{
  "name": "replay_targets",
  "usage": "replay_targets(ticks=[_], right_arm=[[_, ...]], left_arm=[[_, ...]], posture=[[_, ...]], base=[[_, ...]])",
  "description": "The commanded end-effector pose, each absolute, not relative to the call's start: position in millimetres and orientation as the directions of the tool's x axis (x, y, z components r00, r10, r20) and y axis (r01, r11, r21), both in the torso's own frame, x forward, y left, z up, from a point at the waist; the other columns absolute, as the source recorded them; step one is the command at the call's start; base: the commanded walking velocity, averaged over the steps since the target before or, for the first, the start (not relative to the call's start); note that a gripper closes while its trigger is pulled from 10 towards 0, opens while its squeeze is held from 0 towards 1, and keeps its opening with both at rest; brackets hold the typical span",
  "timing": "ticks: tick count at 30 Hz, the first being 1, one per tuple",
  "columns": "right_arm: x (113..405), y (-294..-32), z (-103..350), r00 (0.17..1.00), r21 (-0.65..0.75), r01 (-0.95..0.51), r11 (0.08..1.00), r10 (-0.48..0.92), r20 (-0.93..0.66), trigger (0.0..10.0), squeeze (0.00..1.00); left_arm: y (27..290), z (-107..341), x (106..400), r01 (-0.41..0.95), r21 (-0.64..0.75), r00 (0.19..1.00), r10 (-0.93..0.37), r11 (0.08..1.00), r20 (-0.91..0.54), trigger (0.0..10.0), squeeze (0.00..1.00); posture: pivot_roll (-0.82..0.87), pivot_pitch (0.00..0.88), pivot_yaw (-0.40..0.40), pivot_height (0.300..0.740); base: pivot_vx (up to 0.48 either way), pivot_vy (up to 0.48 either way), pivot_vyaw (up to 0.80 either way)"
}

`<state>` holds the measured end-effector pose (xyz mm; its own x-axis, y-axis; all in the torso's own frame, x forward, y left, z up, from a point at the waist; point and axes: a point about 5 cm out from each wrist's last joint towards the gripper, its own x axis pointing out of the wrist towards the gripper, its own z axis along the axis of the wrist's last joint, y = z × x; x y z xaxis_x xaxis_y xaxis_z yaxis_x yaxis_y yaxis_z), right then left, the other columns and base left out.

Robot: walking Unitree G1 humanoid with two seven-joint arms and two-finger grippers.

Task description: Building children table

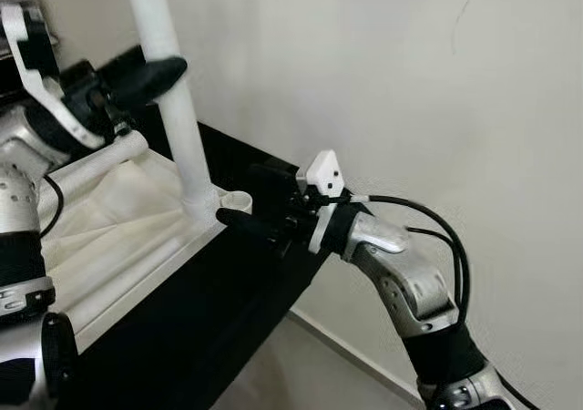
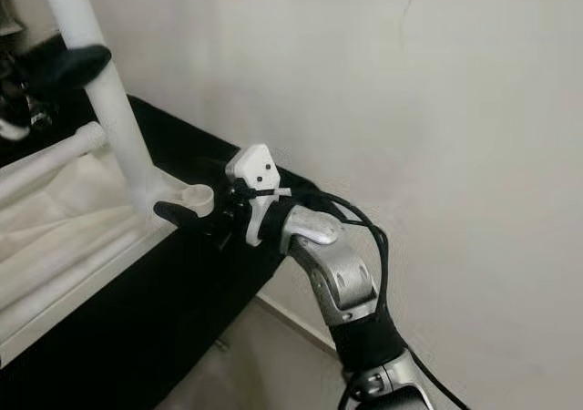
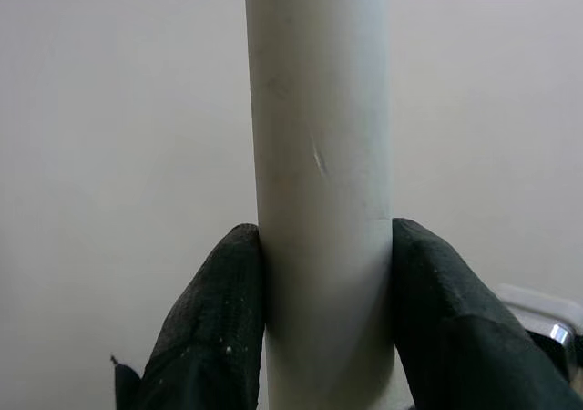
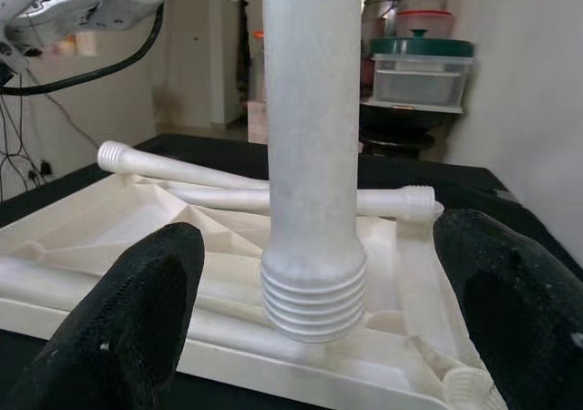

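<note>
A white table leg (image 1: 178, 109) is held upright in the air above the upturned white table top (image 1: 127, 273), which lies on a black surface. My left gripper (image 1: 173, 68) is shut on the leg high up, its fingers (image 3: 219, 319) pressing both sides of the tube (image 3: 319, 155). My right gripper (image 1: 239, 220) is open low at the leg's base. Its two fingers (image 4: 137, 310) stand either side of the leg's threaded end (image 4: 312, 301) without touching it. The threads show well above the table top (image 4: 82, 237).
Three more white legs (image 4: 182, 169) lie across the table top. A small white ring (image 2: 197, 196) sits at the corner below the leg's base. A pale wall (image 1: 410, 82) is close on the right. The black surface's edge (image 1: 273, 301) drops to the floor. Lidded containers (image 4: 424, 64) stand behind.
</note>
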<state>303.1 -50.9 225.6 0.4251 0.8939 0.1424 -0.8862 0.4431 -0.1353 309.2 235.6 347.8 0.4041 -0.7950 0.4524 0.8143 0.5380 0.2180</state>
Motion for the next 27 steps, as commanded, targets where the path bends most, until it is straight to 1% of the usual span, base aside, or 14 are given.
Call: replay_targets(ticks=[1, 2, 4, 5, 9, 10, 12, 13, 15, 16, 21, 23, 24, 27], right_arm=[[302, -47, 235, 0.385, -0.202, -0.892, 0.405, 0.913, 0.131, 10.0, 0.0], [308, -47, 242, 0.391, -0.244, -0.881, 0.405, 0.914, 0.105, 10.0, 0.0], [308, -47, 242, 0.391, -0.244, -0.881, 0.405, 0.914, 0.105, 10.0, 0.0], [309, -47, 249, 0.364, -0.264, -0.89, 0.373, 0.928, 0.084, 10.0, 1.0], [310, -47, 254, 0.353, -0.285, -0.888, 0.36, 0.932, 0.077, 10.0, 1.0], [304, -42, 257, 0.308, -0.304, -0.9, 0.312, 0.949, 0.064, 10.0, 0.67], [304, -42, 257, 0.308, -0.304, -0.9, 0.312, 0.949, 0.064, 10.0, 0.67], [299, -35, 259, 0.263, -0.298, -0.917, 0.266, 0.963, 0.052, 10.0, 0.0], [299, -35, 259, 0.263, -0.298, -0.917, 0.266, 0.963, 0.052, 10.0, 0.0], [299, -29, 259, 0.26, -0.293, -0.921, 0.257, 0.965, 0.03, 10.0, 0.0], [305, -18, 251, 0.308, -0.224, -0.928, 0.296, 0.951, -0.019, 10.0, 0.0], [301, -14, 251, 0.272, -0.167, -0.948, 0.27, 0.962, 0.01, 10.0, 0.0], [299, -12, 251, 0.255, -0.142, -0.956, 0.256, 0.967, 0.025, 7.6, 0.0], [299, -12, 251, 0.255, -0.142, -0.956, 0.256, 0.967, 0.025, 7.6, 0.0]], left_arm=[[225, 342, 298, 0.862, 0.25, 0.312, -0.851, 0.441, 0.423, 10.0, 0.0], [216, 336, 291, 0.882, 0.275, 0.26, -0.881, 0.383, 0.396, 10.0, 0.0], [216, 336, 291, 0.882, 0.275, 0.26, -0.881, 0.383, 0.396, 10.0, 0.0], [208, 332, 285, 0.891, 0.295, 0.221, -0.898, 0.344, 0.382, 10.0, 0.0], [201, 331, 281, 0.895, 0.313, 0.192, -0.909, 0.317, 0.371, 10.0, 0.0], [193, 331, 275, 0.904, 0.326, 0.149, -0.92, 0.275, 0.363, 10.0, 0.0], [193, 331, 275, 0.904, 0.326, 0.149, -0.92, 0.275, 0.363, 10.0, 0.0], [185, 331, 271, 0.912, 0.337, 0.109, -0.931, 0.233, 0.348, 10.0, 0.0], [185, 331, 271, 0.912, 0.337, 0.109, -0.931, 0.233, 0.348, 10.0, 0.0], [180, 330, 266, 0.919, 0.342, 0.078, -0.939, 0.198, 0.336, 10.0, 0.0], [177, 334, 259, 0.922, 0.352, 0.036, -0.942, 0.161, 0.334, 10.0, 0.0], [175, 335, 256, 0.922, 0.355, 0.026, -0.94, 0.154, 0.34, 10.0, 0.0], [174, 335, 255, 0.922, 0.356, 0.024, -0.94, 0.153, 0.341, 10.0, 0.0], [174, 335, 255, 0.922, 0.356, 0.024, -0.94, 0.153, 0.341, 10.0, 0.0]], posture=[[-0.17, 0.0, -0.07, 0.74], [-0.17, 0.0, -0.074, 0.74], [-0.17, 0.0, -0.074, 0.74], [-0.17, 0.0, -0.076, 0.74], [-0.17, 0.0, -0.076, 0.74], [-0.17, 0.0, -0.075, 0.74], [-0.17, 0.0, -0.075, 0.74], [-0.17, 0.0, -0.075, 0.74], [-0.17, 0.0, -0.075, 0.74], [-0.17, 0.0, -0.076, 0.74], [-0.17, 0.0, -0.076, 0.74], [-0.17, 0.0, -0.081, 0.74], [-0.17, 0.0, -0.081, 0.74], [-0.17, 0.0, -0.081, 0.74]], base=[[0.0, 0.0, 0.0], [0.0, 0.0, 0.0], [0.0, 0.0, 0.0], [0.0, 0.0, 0.0], [0.0, 0.0, 0.0], [0.0, 0.0, 0.0], [0.0, 0.0, 0.0], [0.0, 0.0, 0.0], [0.0, 0.0, 0.0], [0.0, 0.0, 0.0], [0.0, 0.0, 0.0], [0.0, 0.0, 0.0], [0.0, 0.0, 0.0], [0.0, 0.0, 0.0]])
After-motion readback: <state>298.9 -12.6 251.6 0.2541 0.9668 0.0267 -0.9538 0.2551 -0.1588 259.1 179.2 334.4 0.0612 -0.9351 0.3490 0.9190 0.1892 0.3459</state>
